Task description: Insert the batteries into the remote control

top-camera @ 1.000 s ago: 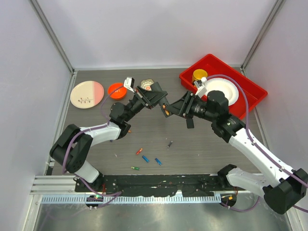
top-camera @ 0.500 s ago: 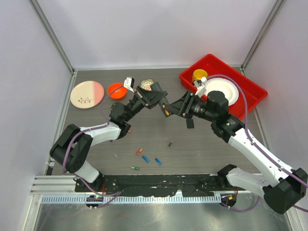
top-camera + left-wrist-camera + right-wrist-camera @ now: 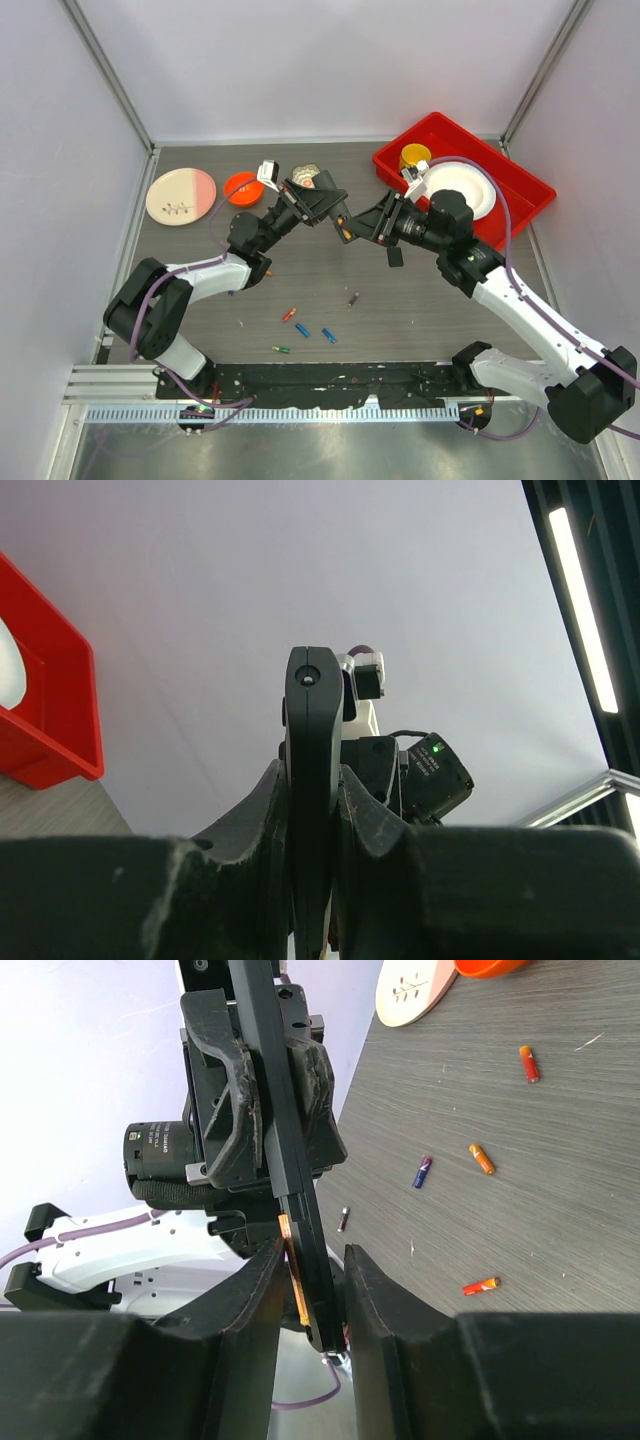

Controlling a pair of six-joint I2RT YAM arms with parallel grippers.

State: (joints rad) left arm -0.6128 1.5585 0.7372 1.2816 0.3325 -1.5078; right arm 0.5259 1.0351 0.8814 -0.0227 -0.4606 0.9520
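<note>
The remote control (image 3: 330, 213), a slim black bar, is held in the air over the middle of the table. My left gripper (image 3: 318, 203) is shut on it, its fingers (image 3: 270, 800) pressed flat on both faces of the remote control (image 3: 313, 710). My right gripper (image 3: 310, 1260) straddles the lower end of the remote control (image 3: 268, 1080). An orange battery (image 3: 294, 1270) lies along that end, touching my right gripper's left finger. A thin gap shows at the other finger. More batteries lie loose on the table: orange (image 3: 289, 314), blue (image 3: 302, 330) and green (image 3: 281, 349).
A red bin (image 3: 520, 180) at the back right holds a white plate (image 3: 465, 190) and a yellow item (image 3: 414, 157). An orange bowl (image 3: 242, 187) and a pink-and-cream plate (image 3: 180, 194) sit back left. A small flat black piece (image 3: 394, 256) lies under my right wrist.
My right gripper's jaws have narrowed around the remote's end and the orange battery. Both arms and the loose batteries stay where they were.
</note>
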